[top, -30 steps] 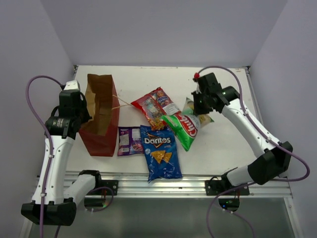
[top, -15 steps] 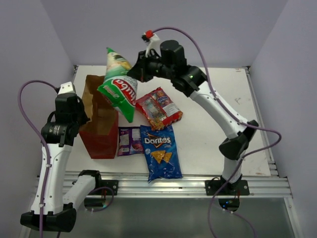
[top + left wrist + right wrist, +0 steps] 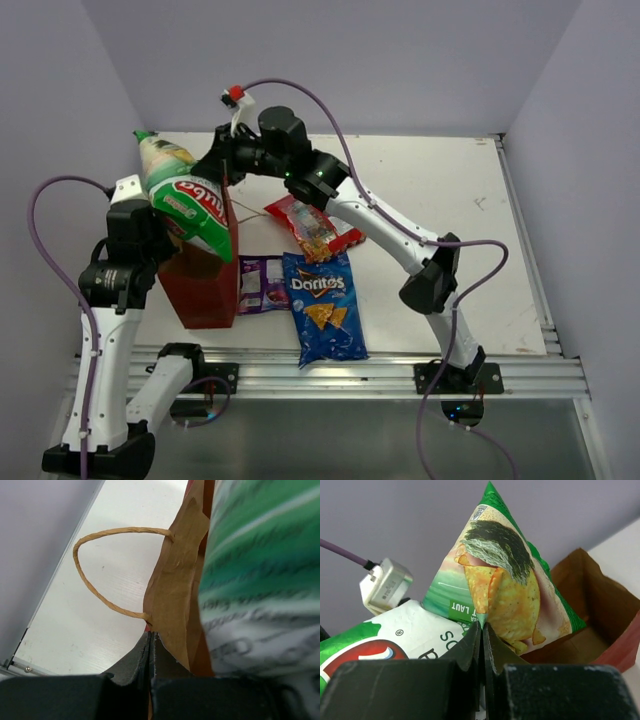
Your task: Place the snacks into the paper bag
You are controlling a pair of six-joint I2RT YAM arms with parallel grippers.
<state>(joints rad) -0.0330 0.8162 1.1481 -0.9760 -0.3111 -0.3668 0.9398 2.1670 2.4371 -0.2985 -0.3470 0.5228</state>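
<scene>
The paper bag (image 3: pixel 205 290) stands upright at the left of the table (image 3: pixel 450 200), its mouth open and its tan inside showing. The left gripper (image 3: pixel 158 240) is at the bag's left wall, its fingers pressed together on the upper edge of the paper. In the left wrist view the brown rim runs down between the closed fingertips, just below where a string handle (image 3: pixel 125 529) loops out over the table.

The green-white chip bag (image 3: pixel 185 200) hangs tilted in the air right over the paper bag's mouth. Its red logo faces up and its lower end covers the opening. The right gripper (image 3: pixel 220 165), with its arm stretched far across the table, is pinching this packet. In the right wrist view the two fingers meet tightly on a fold of the foil, with the paper bag's open top just behind.

The small purple packet (image 3: pixel 262 283) lies flat touching the paper bag's right side. The blue Doritos bag (image 3: pixel 322 305) lies next to it, farther from the paper bag. The red snack-mix bag (image 3: pixel 315 228) lies behind those two, near the paper bag's far right corner but apart from it.
</scene>
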